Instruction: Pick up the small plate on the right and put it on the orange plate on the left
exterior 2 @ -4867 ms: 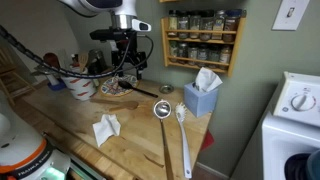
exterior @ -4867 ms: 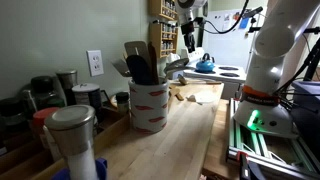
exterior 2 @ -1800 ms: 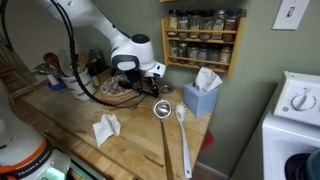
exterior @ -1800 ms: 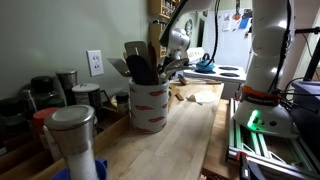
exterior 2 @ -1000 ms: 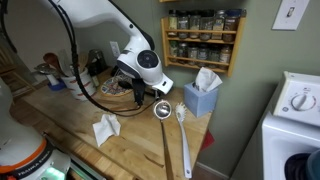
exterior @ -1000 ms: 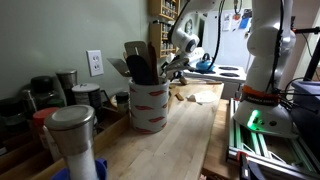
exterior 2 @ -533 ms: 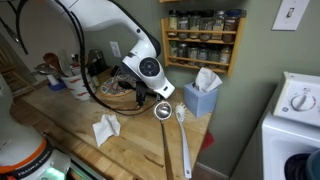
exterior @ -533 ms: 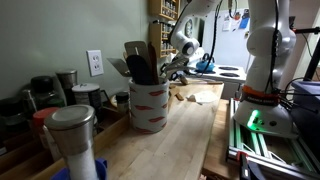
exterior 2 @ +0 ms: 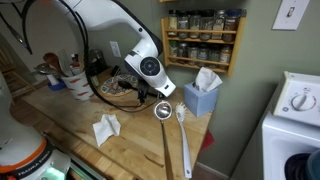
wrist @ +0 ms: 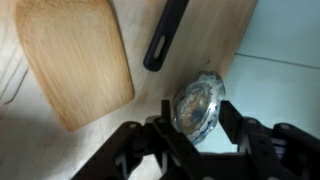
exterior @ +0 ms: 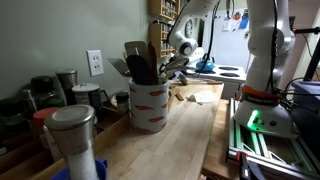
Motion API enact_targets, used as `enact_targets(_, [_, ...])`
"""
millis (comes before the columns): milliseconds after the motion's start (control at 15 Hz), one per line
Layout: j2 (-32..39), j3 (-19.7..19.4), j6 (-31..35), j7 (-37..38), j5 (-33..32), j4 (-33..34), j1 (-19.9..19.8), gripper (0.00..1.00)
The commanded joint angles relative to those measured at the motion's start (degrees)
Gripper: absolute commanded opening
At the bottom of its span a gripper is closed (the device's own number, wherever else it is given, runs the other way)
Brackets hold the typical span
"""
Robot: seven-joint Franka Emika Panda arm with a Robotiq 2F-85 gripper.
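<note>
Reach done, looks like. Hovering low over the small plate (wrist: 198, 100) on the table (wrist: 50, 150), with the pincer (wrist: 197, 118) spread either side, nothing pinched yet. Left to do: grab, lift, drop onto the orange plate (exterior 2: 113, 90).

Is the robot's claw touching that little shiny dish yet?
Cannot tell. In the wrist view the gripper straddles the small dish closely on both sides, but the blurred picture shows neither contact nor a gap.
</note>
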Motion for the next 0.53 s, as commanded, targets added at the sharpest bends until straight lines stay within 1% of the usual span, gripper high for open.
enact_targets(0, [1.84, 0.70, 2.53, 0.02, 1.41, 1.30, 0.87, 0.39])
enact_targets(67, [2.15, 0.85, 3.09, 0.09, 1.28, 1.49, 1.09, 0.41])
enact_targets(133, [2.46, 1.01, 3.82, 0.27, 0.98, 1.69, 1.36, 0.37])
enact_targets(267, [3.02, 1.19, 4.79, 0.46, 0.81, 2.05, 1.81, 0.35])
enact_targets(333, [3.25, 1.28, 5.46, 0.60, 0.75, 2.19, 2.02, 0.26])
enact_targets(400, [3.46, 1.35, 5.92, 0.66, 0.69, 2.35, 2.17, 0.26])
enact_targets(467, [3.63, 1.36, 6.34, 0.78, 0.62, 2.43, 2.33, 0.17])
